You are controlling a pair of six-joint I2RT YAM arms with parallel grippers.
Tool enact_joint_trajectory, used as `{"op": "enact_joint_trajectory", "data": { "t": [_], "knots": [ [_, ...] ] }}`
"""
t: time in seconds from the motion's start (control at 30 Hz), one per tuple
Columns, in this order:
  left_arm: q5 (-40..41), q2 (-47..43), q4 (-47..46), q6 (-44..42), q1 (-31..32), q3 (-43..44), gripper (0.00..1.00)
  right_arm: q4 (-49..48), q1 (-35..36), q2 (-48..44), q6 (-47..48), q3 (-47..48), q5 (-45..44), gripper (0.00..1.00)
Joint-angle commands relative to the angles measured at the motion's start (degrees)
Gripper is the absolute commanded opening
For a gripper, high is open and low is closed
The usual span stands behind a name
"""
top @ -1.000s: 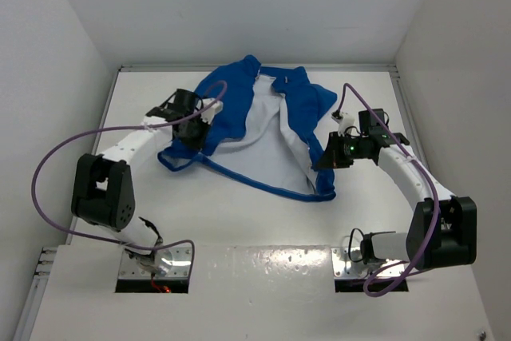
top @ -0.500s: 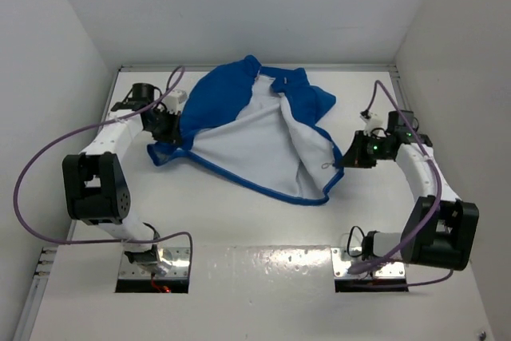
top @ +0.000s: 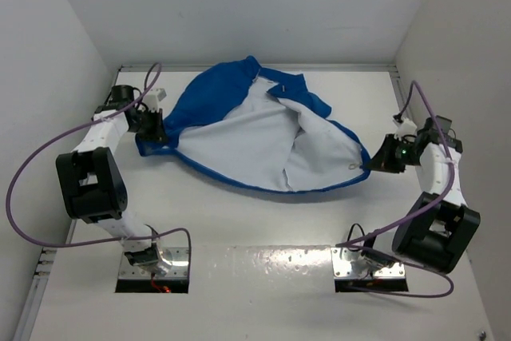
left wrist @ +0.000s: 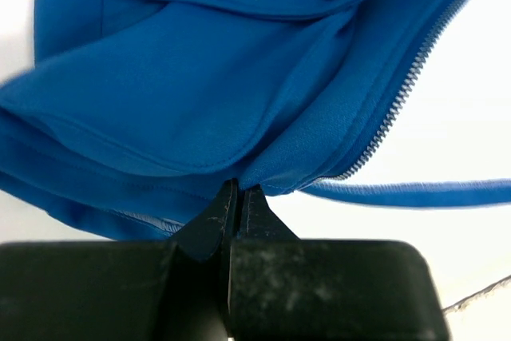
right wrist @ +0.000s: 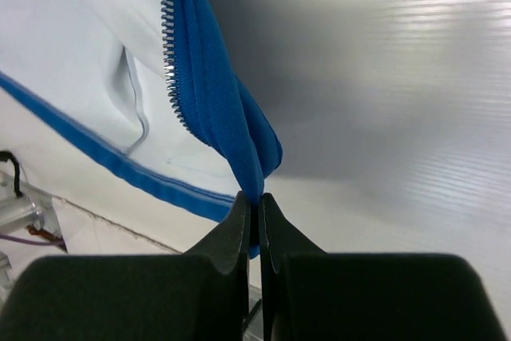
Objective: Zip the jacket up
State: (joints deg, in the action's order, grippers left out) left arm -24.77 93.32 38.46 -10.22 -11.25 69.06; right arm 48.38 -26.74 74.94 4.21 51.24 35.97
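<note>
Currently your left gripper (left wrist: 238, 197) is pinched tight on a blue fold of the jacket (top: 239, 137) beside its zipper (left wrist: 399, 93), and your right gripper (right wrist: 254, 201) is clamped on the opposite zipper edge. You have the jacket stretched open between them over the table (top: 263, 221), white lining up.

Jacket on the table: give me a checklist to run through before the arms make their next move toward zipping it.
1. The left gripper shut on the jacket edge: ok.
2. The right gripper shut on the opposite front edge: ok.
3. The jacket spread open between the arms, white lining facing up: ok.
4. The zipper teeth in view beside each grip: ok.
5. The two zipper halves brought together: not ok, they lie far apart.
6. Where the slider sits: cannot tell.
</note>
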Motion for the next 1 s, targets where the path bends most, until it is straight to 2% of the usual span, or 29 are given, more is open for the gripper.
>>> {"op": "enact_joint_trajectory", "data": {
  "t": [0.0, 0.3, 0.67, 0.97],
  "knots": [
    [-0.4, 1.3, -2.5, 1.1, -3.7, 2.0, 0.01, 1.6, -3.9, 0.4, 4.1, 4.2, -0.9, 0.0],
    [-4.0, 3.1, -2.5, 2.7, -6.8, 4.2, 0.06, 4.0, -8.7, 3.3, 9.3, 7.6, -0.9, 0.0],
    [-5.1, 4.8, -2.5, 3.4, -7.3, 7.0, 0.06, 4.8, -11.1, 4.0, 12.2, 8.2, -0.5, 0.0],
    [-7.6, 7.8, -0.9, 3.4, -8.4, 11.4, 0.11, 5.7, -12.7, 4.9, 14.2, 9.2, -0.3, 0.0]
  ]
}}
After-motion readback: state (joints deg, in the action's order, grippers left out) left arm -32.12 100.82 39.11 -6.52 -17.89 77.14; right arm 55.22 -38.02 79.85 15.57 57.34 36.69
